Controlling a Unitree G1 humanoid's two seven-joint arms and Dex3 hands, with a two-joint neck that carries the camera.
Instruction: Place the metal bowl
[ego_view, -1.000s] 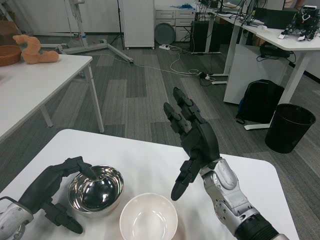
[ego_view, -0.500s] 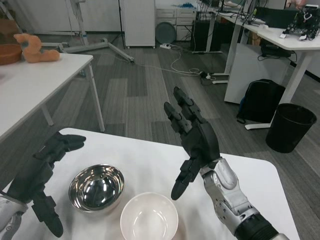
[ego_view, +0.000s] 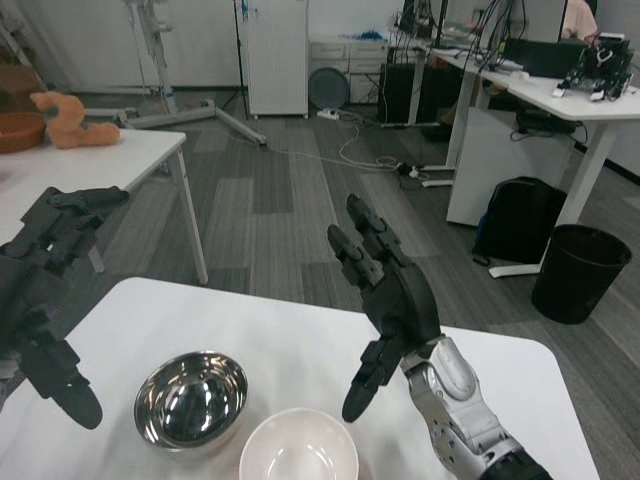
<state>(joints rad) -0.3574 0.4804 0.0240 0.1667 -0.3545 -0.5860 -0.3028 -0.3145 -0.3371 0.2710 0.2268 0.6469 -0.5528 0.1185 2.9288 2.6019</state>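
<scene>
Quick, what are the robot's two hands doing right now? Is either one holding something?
Left hand: open, holding nothing, raised left of the metal bowl.
Right hand: open, holding nothing, fingers spread above the table.

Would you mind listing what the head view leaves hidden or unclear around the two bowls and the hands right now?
- White bowl: near rim cut off by the bottom edge.
- Left hand: its wrist and forearm are cut off by the left edge.
- Right hand: seen from the back, so its palm is hidden.
- Metal bowl: the mirrored inside only shows reflections; its base on the table is hidden by its own wall.
</scene>
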